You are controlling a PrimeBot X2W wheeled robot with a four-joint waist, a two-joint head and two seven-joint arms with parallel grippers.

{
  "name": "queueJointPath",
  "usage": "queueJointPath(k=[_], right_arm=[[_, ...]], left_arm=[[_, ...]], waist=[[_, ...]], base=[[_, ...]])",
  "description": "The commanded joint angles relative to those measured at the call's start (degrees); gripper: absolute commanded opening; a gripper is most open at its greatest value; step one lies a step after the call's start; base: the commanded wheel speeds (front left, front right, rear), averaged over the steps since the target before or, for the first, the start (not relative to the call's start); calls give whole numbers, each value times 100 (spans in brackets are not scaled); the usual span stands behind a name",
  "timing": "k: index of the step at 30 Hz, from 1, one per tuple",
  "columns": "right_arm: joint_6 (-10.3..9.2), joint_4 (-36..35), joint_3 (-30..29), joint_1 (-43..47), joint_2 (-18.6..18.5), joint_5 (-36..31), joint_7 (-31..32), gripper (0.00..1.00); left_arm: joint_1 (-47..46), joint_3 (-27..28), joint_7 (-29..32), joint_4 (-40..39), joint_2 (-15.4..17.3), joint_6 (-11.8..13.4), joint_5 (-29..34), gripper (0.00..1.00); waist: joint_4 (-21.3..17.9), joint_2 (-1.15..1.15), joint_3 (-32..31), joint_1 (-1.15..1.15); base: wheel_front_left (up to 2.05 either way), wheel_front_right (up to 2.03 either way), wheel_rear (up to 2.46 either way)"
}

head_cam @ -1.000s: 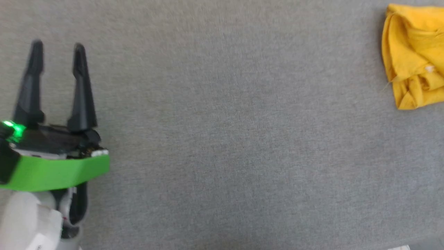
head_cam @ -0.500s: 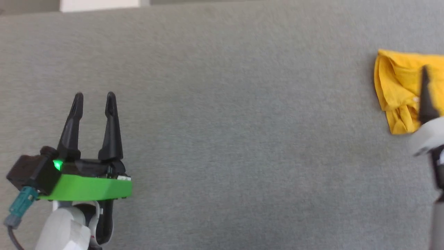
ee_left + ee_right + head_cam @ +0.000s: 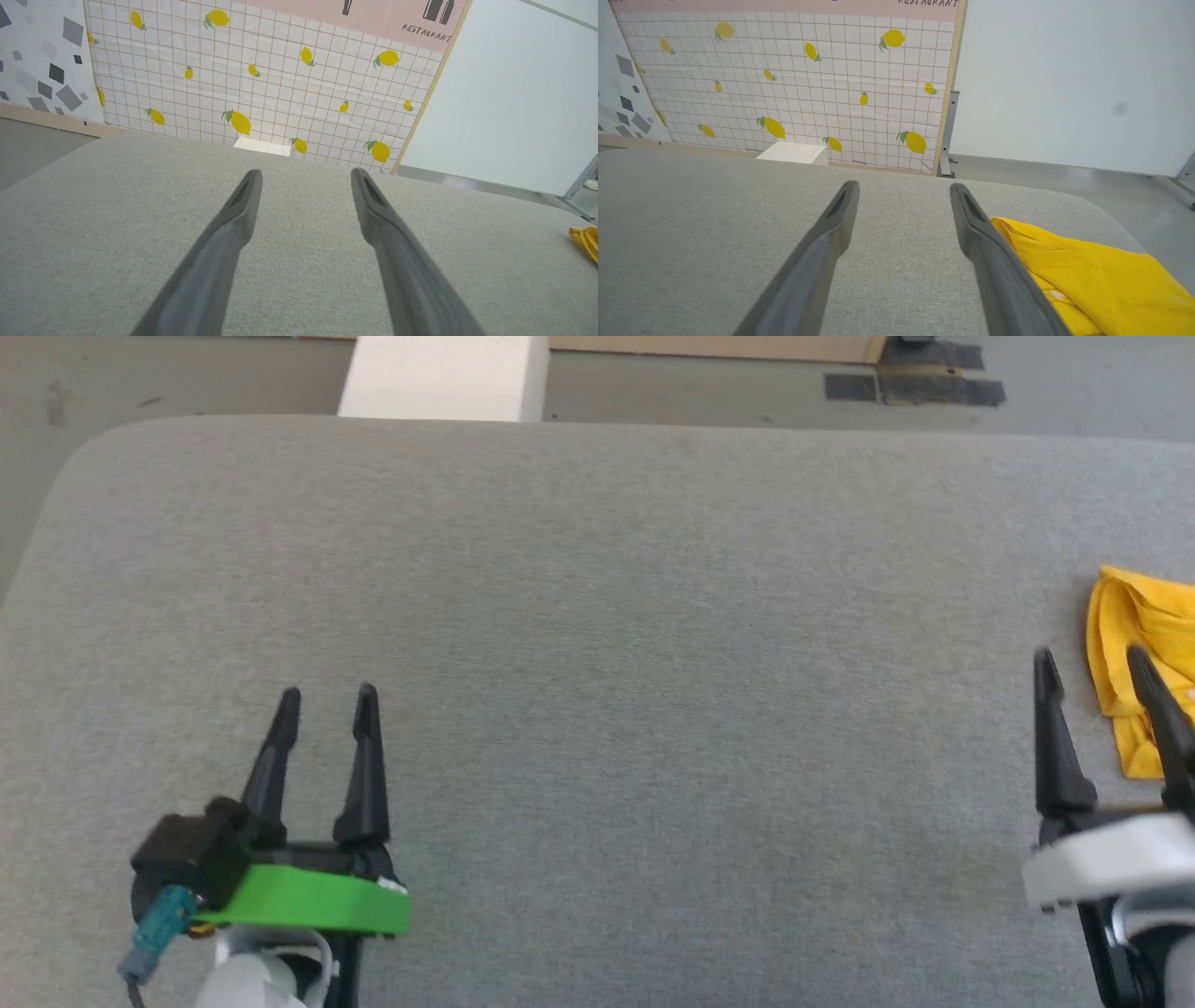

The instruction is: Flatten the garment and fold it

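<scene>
The garment (image 3: 1139, 644) is a mustard-yellow T-shirt lying crumpled at the far right of the grey table (image 3: 597, 616), cut off by the head view's right edge. It also lies just right of the fingers as a yellow heap, the garment (image 3: 1087, 275), in the right wrist view, and as a small yellow corner, the garment (image 3: 586, 240), in the left wrist view. My right gripper (image 3: 1090, 663) stands open just left of it, its right finger overlapping the cloth's edge. My left gripper (image 3: 327, 698) is open over bare table at the lower left, far from the shirt.
The table's far edge (image 3: 597, 425) and rounded left corner (image 3: 56, 476) show, with grey floor beyond. A white box (image 3: 439, 373) stands on the floor behind the table. A lemon-print tiled wall panel (image 3: 261, 79) rises past it.
The head camera has tilted up, so the table's far edge and the floor came into view. The right gripper now shows in full beside the shirt.
</scene>
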Motion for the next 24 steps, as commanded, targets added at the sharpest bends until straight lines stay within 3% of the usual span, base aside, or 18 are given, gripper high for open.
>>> queueJointPath(k=[1, 14, 15, 24], right_arm=[[-10, 19, -60, 137, 3, 102, -122, 100], [-10, 1029, -177, 468, 4, 280, -850, 100], [0, 1034, -184, 422, 3, 256, -815, 0], [0, 1041, -148, 413, 2, 245, -790, 0]], left_arm=[[103, 18, -41, 12, -72, -44, 64, 100], [343, 194, -44, 285, -469, -311, 479, 100], [254, 178, -13, 276, -454, -285, 451, 0], [247, 194, 33, 278, -465, -281, 510, 0]], waist=[[85, 0, -78, 0], [135, 0, -320, 0], [137, 0, -307, 0], [129, 0, -341, 0]], base=[[0, 0, 0], [0, 0, 0], [0, 0, 0], [0, 0, 0]])
